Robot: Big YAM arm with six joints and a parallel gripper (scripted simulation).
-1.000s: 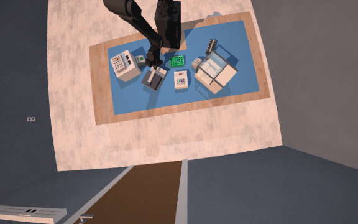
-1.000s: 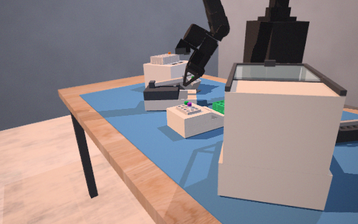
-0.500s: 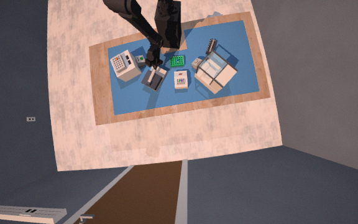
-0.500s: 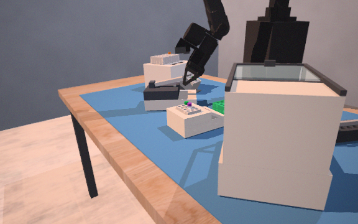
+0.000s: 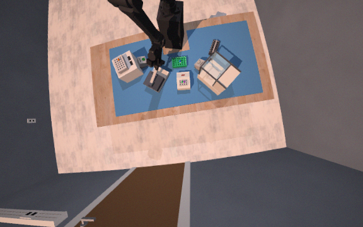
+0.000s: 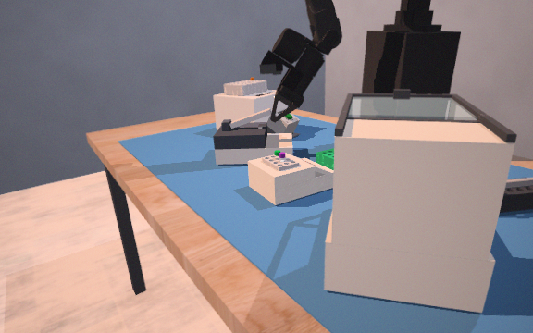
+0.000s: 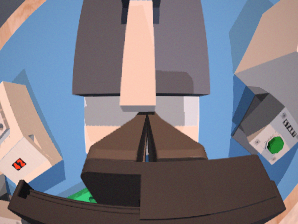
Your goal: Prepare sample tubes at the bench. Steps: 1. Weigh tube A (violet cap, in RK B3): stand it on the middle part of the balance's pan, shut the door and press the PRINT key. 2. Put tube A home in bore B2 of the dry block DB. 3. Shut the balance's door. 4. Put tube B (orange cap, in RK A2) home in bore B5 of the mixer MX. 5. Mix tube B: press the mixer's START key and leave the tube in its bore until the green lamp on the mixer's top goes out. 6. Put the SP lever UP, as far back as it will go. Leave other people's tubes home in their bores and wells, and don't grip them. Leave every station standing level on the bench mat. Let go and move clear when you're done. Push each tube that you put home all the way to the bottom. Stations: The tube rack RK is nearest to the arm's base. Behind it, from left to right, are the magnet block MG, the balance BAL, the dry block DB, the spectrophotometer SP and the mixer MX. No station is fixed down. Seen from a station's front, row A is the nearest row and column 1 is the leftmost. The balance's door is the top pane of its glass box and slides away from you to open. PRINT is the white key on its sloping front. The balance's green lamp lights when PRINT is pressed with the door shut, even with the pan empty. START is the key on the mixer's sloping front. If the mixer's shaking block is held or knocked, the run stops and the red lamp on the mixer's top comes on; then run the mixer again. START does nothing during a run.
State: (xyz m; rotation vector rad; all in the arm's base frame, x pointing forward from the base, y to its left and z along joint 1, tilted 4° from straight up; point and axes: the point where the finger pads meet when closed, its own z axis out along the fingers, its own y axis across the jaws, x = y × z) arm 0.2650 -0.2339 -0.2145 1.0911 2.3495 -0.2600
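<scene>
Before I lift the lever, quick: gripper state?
Gripper: closed, holding nothing, fingertips at the free end of the SP lever.

A blue mat (image 5: 241, 34) (image 6: 202, 185) (image 7: 55, 35) lies on the wooden table (image 5: 103, 94) (image 6: 169, 223) (image 7: 7, 37). The scale (image 5: 230, 75) (image 6: 419, 194) and mixer (image 5: 135, 72) (image 6: 236, 108) (image 7: 272, 65) stand toward opposite short edges.

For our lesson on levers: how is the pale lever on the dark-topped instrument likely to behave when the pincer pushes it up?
The lever looks stiff, being a straight, slab-like bar. It will probably swing rather than slide, since its far end sits in a dark bracket. Its smooth, flat face might let fingertips slip.
</scene>
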